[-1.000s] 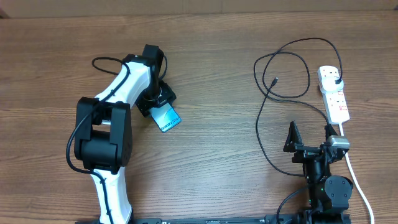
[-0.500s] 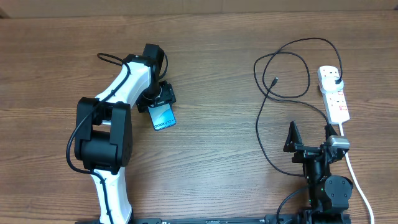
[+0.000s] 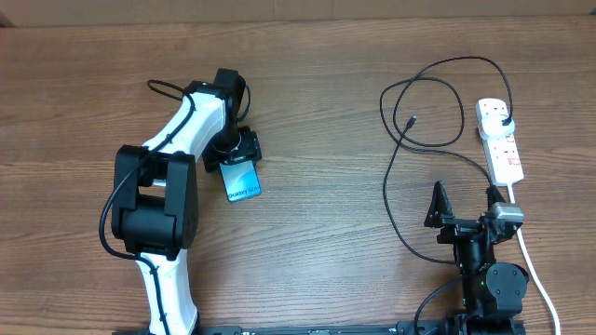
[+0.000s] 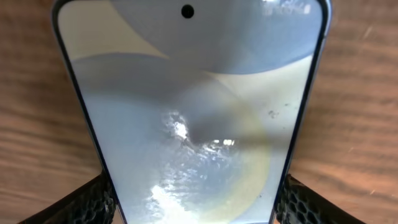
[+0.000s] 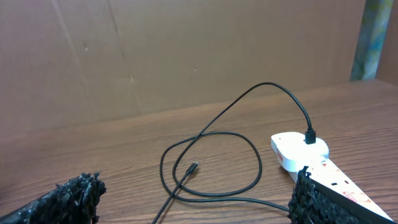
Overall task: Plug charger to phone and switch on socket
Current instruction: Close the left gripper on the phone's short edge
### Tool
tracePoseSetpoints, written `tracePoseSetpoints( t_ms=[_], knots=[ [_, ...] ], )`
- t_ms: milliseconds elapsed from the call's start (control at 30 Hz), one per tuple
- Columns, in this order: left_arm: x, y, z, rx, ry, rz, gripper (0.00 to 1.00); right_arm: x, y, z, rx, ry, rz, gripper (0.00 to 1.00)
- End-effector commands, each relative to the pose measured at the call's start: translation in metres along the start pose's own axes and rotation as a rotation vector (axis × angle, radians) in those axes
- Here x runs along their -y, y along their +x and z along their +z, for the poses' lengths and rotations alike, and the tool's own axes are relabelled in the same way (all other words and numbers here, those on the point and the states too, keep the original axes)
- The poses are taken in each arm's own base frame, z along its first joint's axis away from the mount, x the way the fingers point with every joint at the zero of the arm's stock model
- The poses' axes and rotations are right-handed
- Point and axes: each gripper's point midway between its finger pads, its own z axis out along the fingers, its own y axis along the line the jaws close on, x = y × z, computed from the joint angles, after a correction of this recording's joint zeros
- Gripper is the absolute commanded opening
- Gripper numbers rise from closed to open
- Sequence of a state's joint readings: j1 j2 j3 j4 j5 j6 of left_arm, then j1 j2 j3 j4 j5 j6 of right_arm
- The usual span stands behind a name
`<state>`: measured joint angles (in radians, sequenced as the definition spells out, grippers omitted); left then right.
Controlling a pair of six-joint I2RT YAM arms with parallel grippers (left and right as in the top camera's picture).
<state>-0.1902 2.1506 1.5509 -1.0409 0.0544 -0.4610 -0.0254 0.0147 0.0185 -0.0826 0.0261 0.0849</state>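
left gripper (image 3: 238, 160) is closed on the far end of the slim rectangular black-edged phone with the blue-teal lit screen (image 3: 243, 181). in the left wrist view its mesh fingers (image 4: 93, 200) press both long edges of the phone (image 4: 193, 124). cannot tell if the phone rests on the brown wooden table (image 3: 326, 74) or is lifted. right gripper (image 3: 463, 193) sits wide open and empty, near the table's front edge.

the long thin black charger cable (image 3: 461, 112) lies in loose loops on the right. its small connector tip (image 3: 412, 120) is flat on the wood, well apart from the phone. its black plug (image 3: 504, 121) sits in the end outlet of the white elongated power strip with red switch marks (image 3: 503, 154).

risks:
- only one end of the glossy phone is pinched, so it could pivot or slip during the carry.
- the tip is tiny and lies flat, so the right fingers could easily miss it or flick it away.
- the loops cross each other, so a pull could snag, drag the strip or loosen the plug.
- a bad angle at the port would jam the tip.
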Motion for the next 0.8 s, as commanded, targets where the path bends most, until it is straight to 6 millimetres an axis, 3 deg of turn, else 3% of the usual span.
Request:
tracePoseSetpoints(
  t_ms=[0, 533, 767],
  knots=[
    [0.006, 0.026, 0.025, -0.141, 0.049, 0.033, 0.63, -0.001, 0.002, 0.000, 0.002, -0.006, -0.004, 1.00],
    [0.019, 0.062, 0.012, -0.310, 0.164, 0.104, 0.64, -0.001, 0.002, 0.000, 0.002, -0.006, -0.005, 1.00],
    [0.030, 0.066, -0.001, -0.339, 0.236, 0.162, 0.64, -0.001, 0.002, 0.000, 0.002, -0.006, -0.005, 1.00]
  ],
)
